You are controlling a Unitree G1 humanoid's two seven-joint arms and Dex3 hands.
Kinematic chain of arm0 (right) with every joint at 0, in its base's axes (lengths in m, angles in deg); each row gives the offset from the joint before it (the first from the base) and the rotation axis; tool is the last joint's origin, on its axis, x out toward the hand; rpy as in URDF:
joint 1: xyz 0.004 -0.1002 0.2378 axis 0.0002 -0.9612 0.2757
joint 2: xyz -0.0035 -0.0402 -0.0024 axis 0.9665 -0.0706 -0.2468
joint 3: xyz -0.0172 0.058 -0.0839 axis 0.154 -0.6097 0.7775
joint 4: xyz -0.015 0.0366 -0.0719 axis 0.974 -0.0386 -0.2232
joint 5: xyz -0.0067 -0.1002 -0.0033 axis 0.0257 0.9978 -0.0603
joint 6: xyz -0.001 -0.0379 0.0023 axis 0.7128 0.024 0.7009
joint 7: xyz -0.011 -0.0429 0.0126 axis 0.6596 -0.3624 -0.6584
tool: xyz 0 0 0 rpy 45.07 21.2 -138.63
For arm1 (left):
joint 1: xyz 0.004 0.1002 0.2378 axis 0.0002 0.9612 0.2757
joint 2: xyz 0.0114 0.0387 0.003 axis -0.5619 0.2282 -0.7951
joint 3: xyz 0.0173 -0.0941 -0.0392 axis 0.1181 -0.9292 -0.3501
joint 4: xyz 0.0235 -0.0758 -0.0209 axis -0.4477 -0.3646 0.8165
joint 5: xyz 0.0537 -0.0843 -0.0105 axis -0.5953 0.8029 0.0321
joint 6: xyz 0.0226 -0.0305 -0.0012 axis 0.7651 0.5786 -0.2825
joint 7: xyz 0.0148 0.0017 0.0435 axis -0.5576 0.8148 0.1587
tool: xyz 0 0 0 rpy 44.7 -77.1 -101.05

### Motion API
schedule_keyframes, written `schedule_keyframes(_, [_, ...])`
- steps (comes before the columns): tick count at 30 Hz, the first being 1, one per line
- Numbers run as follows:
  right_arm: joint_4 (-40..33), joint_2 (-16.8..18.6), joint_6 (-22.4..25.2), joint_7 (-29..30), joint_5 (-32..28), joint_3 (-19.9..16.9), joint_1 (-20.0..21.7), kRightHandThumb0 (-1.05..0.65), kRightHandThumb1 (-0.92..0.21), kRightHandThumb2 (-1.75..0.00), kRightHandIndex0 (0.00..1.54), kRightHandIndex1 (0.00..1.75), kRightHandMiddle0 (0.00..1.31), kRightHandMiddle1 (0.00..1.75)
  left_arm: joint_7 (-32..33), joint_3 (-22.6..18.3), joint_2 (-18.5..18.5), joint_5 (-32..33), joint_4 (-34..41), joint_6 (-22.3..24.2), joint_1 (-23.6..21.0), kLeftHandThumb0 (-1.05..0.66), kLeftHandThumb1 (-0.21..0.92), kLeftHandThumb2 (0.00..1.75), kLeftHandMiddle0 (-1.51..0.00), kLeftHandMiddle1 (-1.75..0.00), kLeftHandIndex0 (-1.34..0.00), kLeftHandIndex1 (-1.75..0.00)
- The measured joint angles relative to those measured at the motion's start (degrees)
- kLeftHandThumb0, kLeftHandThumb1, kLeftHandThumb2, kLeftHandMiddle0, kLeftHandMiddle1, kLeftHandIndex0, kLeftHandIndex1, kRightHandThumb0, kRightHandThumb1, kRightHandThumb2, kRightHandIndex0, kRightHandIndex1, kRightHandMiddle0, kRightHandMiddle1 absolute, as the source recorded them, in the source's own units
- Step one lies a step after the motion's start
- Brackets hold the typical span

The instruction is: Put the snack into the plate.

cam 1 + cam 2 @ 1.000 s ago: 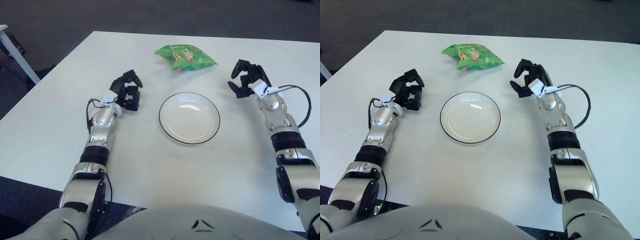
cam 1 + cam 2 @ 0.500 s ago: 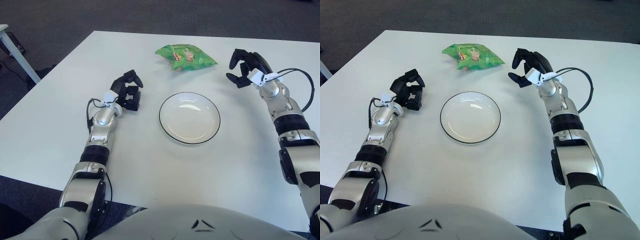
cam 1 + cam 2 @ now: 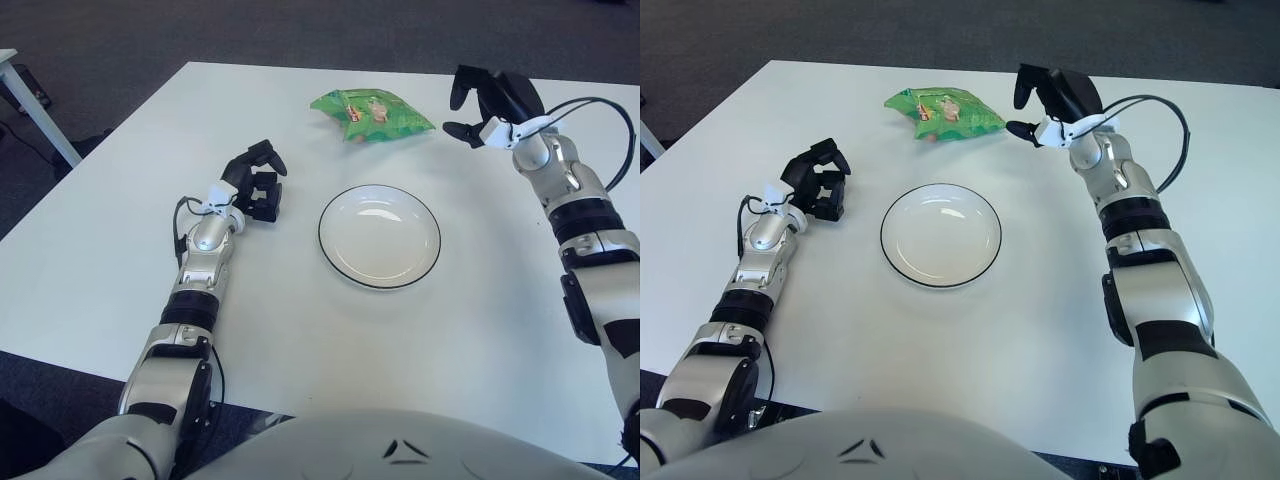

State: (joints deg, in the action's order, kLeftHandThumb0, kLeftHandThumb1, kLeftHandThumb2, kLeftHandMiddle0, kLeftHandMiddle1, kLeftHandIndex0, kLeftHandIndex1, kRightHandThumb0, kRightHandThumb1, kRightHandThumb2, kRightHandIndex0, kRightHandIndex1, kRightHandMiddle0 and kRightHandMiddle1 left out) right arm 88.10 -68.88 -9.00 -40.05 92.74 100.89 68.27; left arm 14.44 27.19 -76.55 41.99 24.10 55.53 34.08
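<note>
A green snack bag [image 3: 370,114] lies flat at the far middle of the white table [image 3: 120,240]. Nearer me, at the table's centre, sits a white plate with a dark rim [image 3: 378,236]; it holds nothing. My right hand [image 3: 482,102] hovers just right of the bag, a small gap from its right corner, fingers spread and holding nothing. My left hand [image 3: 256,182] shows left of the plate with its fingers curled, nothing in them.
A black cable [image 3: 600,108] loops from my right wrist over the table's far right. Dark carpet floor [image 3: 100,40] surrounds the table, and a white table leg [image 3: 30,105] stands at the far left.
My right hand has moved away from me and leftwards, from beside the plate to just right of the snack bag. The left arm, plate and bag stayed put.
</note>
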Motion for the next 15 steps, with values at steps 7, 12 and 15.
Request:
schedule_keyframes(7, [0.0, 0.4, 0.3, 0.9, 2.5, 2.3, 4.0, -0.43, -0.49, -1.10, 1.01, 1.75, 0.48, 1.75, 1.4, 0.2, 0.0, -1.6, 0.2, -0.2, 0.0, -0.53, 0.19, 1.47, -1.27, -1.75, -0.72, -1.75])
schedule_keyframes(12, [1.7, 1.4, 0.3, 2.0, 3.9, 3.9, 6.5, -0.41, -0.54, -1.03, 0.92, 1.75, 0.44, 1.75, 2.2, 0.3, 0.1, -2.4, 0.4, -0.3, 0.0, -0.53, 0.19, 1.47, -1.27, -1.75, -0.72, -1.75])
schedule_keyframes(15, [3.7, 2.2, 0.3, 2.4, 4.5, 4.9, 7.8, -0.41, -0.56, -1.00, 0.86, 1.75, 0.42, 1.75, 2.5, 0.4, 0.1, -2.6, 0.4, -0.4, 0.0, -0.53, 0.19, 1.47, -1.27, -1.75, -0.72, -1.75])
